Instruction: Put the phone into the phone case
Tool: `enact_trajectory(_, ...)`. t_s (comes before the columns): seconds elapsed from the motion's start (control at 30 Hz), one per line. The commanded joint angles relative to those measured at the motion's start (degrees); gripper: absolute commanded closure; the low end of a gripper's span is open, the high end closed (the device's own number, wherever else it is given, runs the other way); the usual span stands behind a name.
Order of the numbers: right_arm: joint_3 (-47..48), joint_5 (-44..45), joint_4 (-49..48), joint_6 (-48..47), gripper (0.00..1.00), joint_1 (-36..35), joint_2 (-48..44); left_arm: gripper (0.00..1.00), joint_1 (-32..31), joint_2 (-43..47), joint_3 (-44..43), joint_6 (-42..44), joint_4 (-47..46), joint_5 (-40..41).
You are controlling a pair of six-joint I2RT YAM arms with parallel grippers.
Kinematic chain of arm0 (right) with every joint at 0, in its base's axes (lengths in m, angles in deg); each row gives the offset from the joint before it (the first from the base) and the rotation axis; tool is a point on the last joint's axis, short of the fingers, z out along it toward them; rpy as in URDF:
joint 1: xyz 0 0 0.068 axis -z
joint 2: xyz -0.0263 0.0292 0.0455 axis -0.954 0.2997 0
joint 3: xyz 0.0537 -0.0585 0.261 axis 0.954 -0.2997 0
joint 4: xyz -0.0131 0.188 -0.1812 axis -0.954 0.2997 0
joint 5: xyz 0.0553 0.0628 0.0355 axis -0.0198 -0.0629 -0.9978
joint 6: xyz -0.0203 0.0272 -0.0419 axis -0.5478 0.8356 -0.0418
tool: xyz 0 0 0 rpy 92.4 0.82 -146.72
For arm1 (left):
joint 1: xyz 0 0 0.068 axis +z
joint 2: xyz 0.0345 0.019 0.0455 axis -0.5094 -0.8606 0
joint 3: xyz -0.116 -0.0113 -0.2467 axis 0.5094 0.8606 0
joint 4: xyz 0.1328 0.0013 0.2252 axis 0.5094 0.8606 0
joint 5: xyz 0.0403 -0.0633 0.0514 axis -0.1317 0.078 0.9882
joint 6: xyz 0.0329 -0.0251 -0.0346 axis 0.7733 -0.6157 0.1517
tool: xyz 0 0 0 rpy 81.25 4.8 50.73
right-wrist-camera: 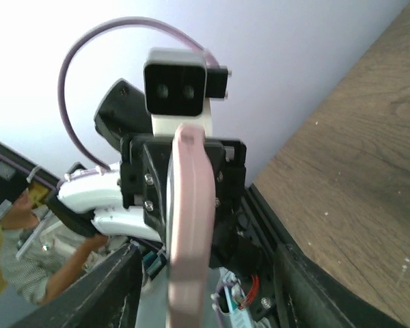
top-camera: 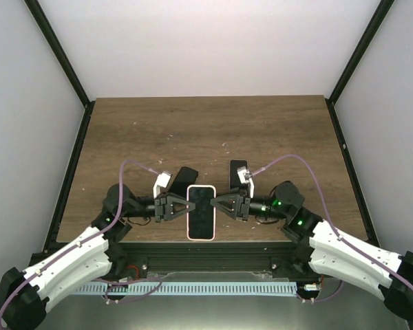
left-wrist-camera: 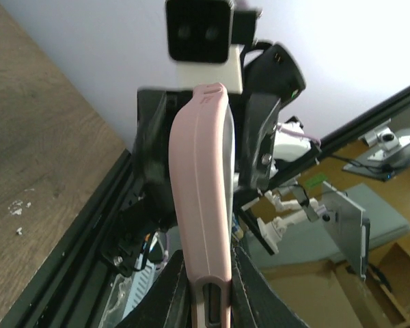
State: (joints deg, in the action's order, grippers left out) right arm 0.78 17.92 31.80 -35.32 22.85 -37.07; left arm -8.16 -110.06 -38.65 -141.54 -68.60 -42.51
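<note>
The pink phone case [top-camera: 200,237] frames the phone's black screen [top-camera: 200,210], held face-up over the table's near edge, between both grippers. My left gripper [top-camera: 182,206] is shut on the case's left long edge; in the left wrist view the two fingers [left-wrist-camera: 260,301] pinch the case [left-wrist-camera: 201,191] edge-on. My right gripper [top-camera: 220,202] is at the case's right edge. In the right wrist view its fingers [right-wrist-camera: 113,290] stand wide apart, with the case [right-wrist-camera: 190,225] between them and not touching them.
The brown wooden table [top-camera: 206,130] stretches away behind the phone. A black metal rail [top-camera: 206,251] runs along the near edge under the phone. Black frame posts [top-camera: 58,51] and white walls enclose the sides and back.
</note>
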Motion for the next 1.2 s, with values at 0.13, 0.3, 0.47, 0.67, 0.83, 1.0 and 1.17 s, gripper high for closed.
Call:
enact_trajectory(0.13,9.07,3.50,12.19,-1.81,0.49,-0.03,0.78,1.00,-0.15,-0.78,-5.00,6.41,3.38,-4.37)
enact_trajectory(0.3,11.15,4.05,13.22,-3.04,0.63,-0.03,1.21,1.00,-0.16,-1.51,-5.85,9.05,8.33,-2.75)
enact_trajectory(0.47,10.48,6.10,11.92,-3.59,0.81,-0.06,-0.65,1.00,-0.15,-1.80,-6.01,11.73,13.70,-0.44)
enact_trajectory(0.67,12.39,6.58,17.63,-5.66,0.99,-0.02,1.24,1.00,-0.16,-4.59,-9.67,16.89,24.17,4.62)
enact_trajectory(0.83,12.94,7.18,18.74,-4.81,0.81,-0.03,1.37,1.00,-0.23,-6.07,-11.75,16.98,24.32,3.49)
enact_trajectory(1.0,9.80,2.58,14.99,-2.87,0.53,-0.01,1.57,1.00,-0.22,-4.81,-11.59,11.80,18.34,3.86)
enact_trajectory(1.17,5.95,-1.80,10.34,0.49,0.52,-0.12,2.53,1.00,-0.19,-3.04,-11.58,9.66,14.21,6.73)
